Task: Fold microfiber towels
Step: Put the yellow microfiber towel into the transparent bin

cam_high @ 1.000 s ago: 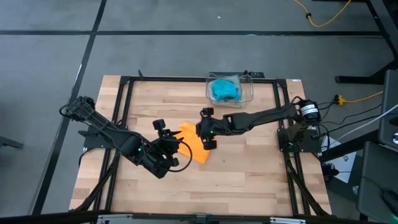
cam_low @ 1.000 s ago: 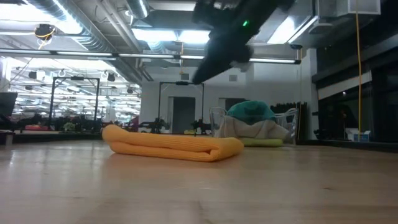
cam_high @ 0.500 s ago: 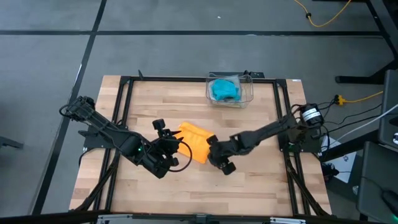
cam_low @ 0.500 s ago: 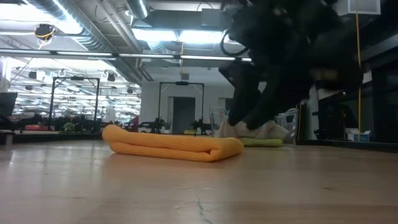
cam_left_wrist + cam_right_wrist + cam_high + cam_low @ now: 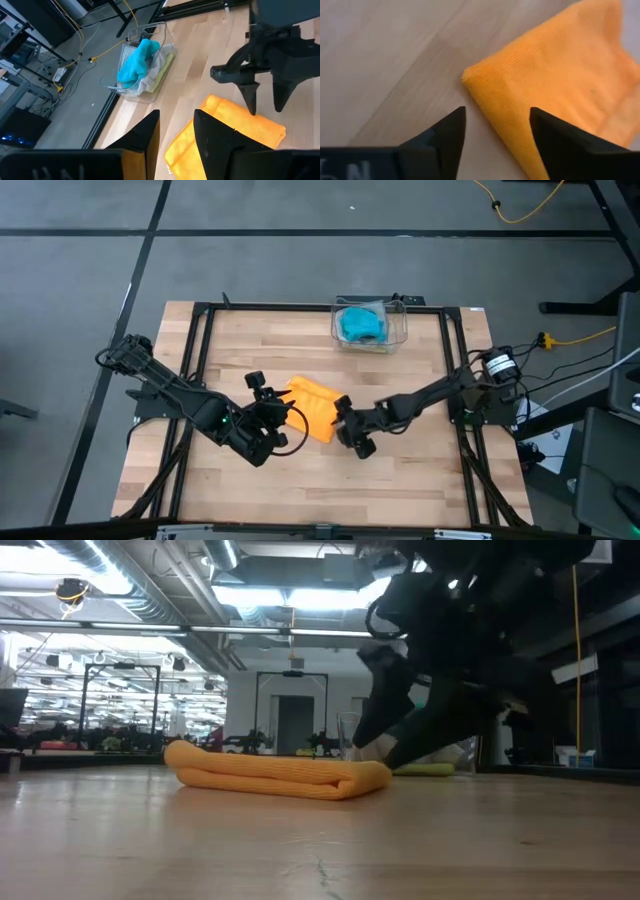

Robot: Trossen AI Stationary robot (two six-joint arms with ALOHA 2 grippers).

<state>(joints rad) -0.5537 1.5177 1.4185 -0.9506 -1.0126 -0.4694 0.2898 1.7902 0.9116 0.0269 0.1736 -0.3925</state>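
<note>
- The orange towel (image 5: 312, 412) is seen folded on the bench (image 5: 420, 470), between the two claws.
- The right claw (image 5: 350, 436) is open and empty, just beside the towel's corner.
- The left claw (image 5: 284, 412) is parted high above the table, clear of the towel.
- The teal towel (image 5: 360, 324) is left bunched in the bin (image 5: 398, 335), well beyond both claws, with others largely hidden beneath it.

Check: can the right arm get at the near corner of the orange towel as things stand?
Probably yes. The right hand sits low beside the folded orange towel, open, and its wrist view shows the towel's corner just ahead, only bare table between. The left hand is high above the table, on the towel's opposite side.
</note>
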